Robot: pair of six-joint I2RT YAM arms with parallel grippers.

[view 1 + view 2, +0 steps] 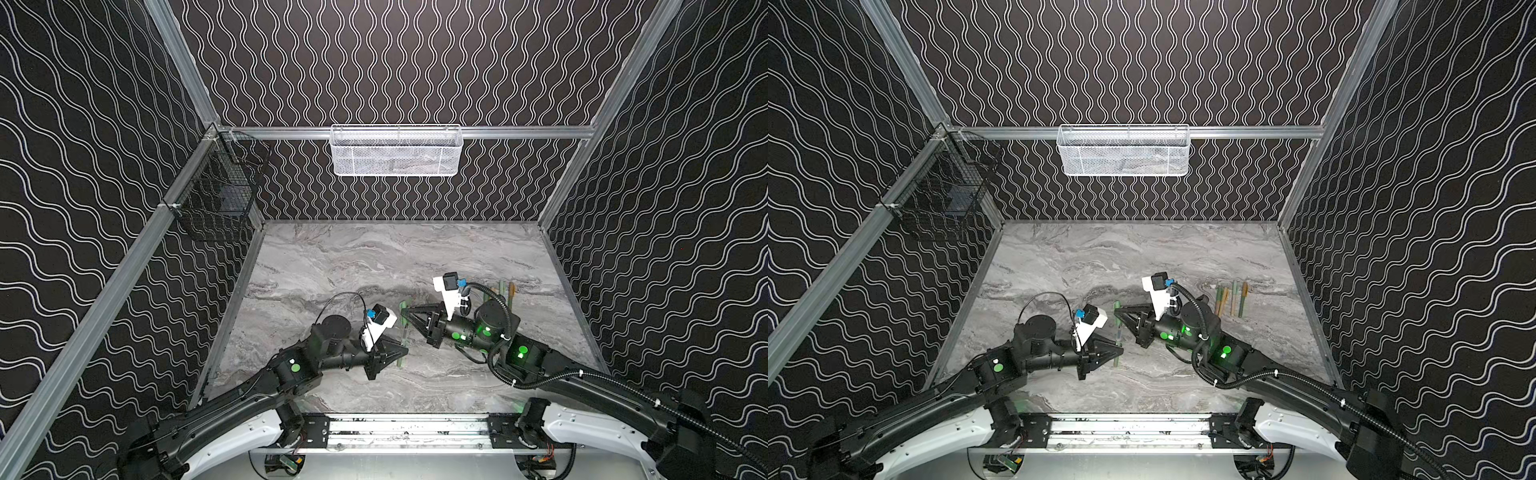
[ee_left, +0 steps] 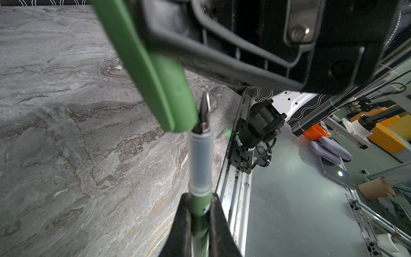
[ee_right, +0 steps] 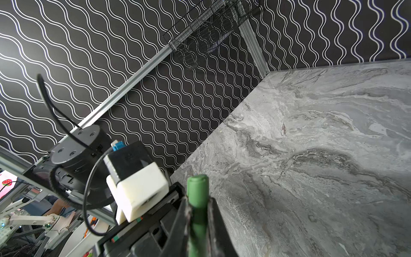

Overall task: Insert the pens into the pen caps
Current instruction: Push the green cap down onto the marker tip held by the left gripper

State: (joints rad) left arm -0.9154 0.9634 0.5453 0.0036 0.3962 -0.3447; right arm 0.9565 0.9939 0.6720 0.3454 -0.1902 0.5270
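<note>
A: Both top views are evenly lit from overhead, and only soft shadows lie on the tabletop [image 1: 374, 257].
B: The status lights [image 1: 522, 350] bloom green, though.
A: In the left wrist view the green cap [image 2: 164, 89] sits close to the lens and is blurred. The green pen [image 2: 200, 155] is somewhat sharper.
B: The metal plate [image 2: 289, 211] carries a pale sheen, and straight edges bow near the borders. The right wrist view keeps the wall [image 3: 111, 66] crisp.
</note>
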